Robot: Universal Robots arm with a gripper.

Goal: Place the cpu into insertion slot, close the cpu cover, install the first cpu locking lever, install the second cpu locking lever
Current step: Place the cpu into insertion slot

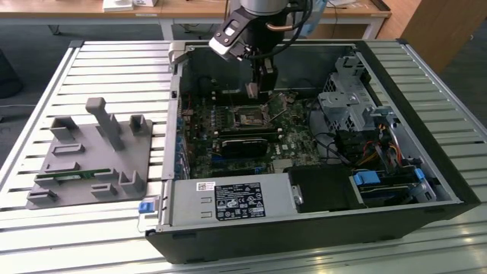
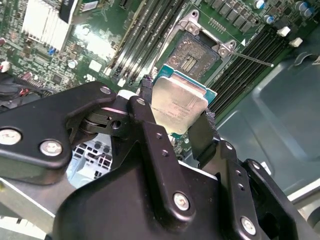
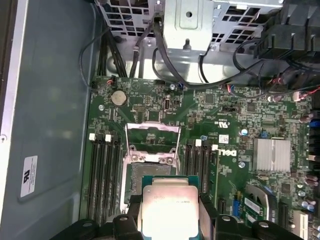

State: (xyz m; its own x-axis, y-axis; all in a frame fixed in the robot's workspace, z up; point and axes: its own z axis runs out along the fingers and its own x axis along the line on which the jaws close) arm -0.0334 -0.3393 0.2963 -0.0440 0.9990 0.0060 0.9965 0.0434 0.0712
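Hand (image 2: 176,111) is clamped on the cpu (image 2: 179,102). Its fingers (image 2: 145,107) pinch two opposite edges, and the pale metal face shows in both wrist views.

In the exterior view the hand (image 1: 257,90) hangs inside the open computer case (image 1: 426,188). It sits at roughly 12 o'clock of the insertion slot (image 1: 250,116). The chip is above the slot and apart from it, not seated.

The cpu cover (image 3: 152,134) stands lifted and the socket under it is bare.

Handling, as judged:
- The chip is light, thin and stiff.
- The smooth lid offers little friction, so the rim is the only sound hold.
- The underside contacts and socket pins are likely delicate, so it wants a flat, square descent with no pressing.

Room is tight:
- Memory slots (image 3: 102,172) run close along both flanks of the socket.
- A thin locking lever (image 2: 250,59) juts out beside it.
- In the exterior view a black card (image 1: 243,145) lies at 6 o'clock of the slot.
- The drive cage (image 1: 346,105) lies at 3 o'clock.
- A grey fixture (image 1: 91,154) sits on the desk (image 1: 114,57) at 9 o'clock, well clear of the case.
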